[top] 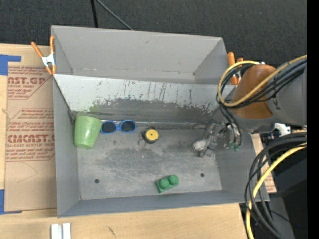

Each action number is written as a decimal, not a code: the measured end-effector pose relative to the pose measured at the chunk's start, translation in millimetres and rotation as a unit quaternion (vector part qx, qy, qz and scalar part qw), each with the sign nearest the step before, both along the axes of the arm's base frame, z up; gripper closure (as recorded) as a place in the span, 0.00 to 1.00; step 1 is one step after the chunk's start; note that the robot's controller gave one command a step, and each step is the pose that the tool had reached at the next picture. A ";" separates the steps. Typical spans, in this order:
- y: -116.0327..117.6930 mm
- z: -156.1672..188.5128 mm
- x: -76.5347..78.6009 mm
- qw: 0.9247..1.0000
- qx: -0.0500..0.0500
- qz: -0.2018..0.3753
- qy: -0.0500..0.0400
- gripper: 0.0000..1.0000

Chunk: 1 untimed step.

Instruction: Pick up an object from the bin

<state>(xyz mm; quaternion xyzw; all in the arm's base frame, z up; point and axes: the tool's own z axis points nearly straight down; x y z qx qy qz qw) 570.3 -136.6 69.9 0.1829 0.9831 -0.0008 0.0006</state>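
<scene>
My gripper (205, 147) is low at the right side of the bin, its metal fingers just above the floor near the right wall. A small pale grey thing (199, 146) lies at the fingertips; whether it is held I cannot see. A green toy brick (166, 183) lies toward the front of the bin, left of and below the gripper. A small round thing (150, 135) with a yellow centre and a dark rim sits to the left of the gripper near the back wall.
A light green cup (86, 130) lies on its side at the back left corner. Beside it lie blue sunglasses (117, 127) along the back wall. The arm with its orange cover and yellow cables hangs over the bin's right rim.
</scene>
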 end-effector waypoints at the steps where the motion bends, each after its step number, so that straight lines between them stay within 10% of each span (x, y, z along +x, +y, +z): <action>1: 12.0 129.0 -3.5 1.000 0.000 -0.015 -0.004 1.00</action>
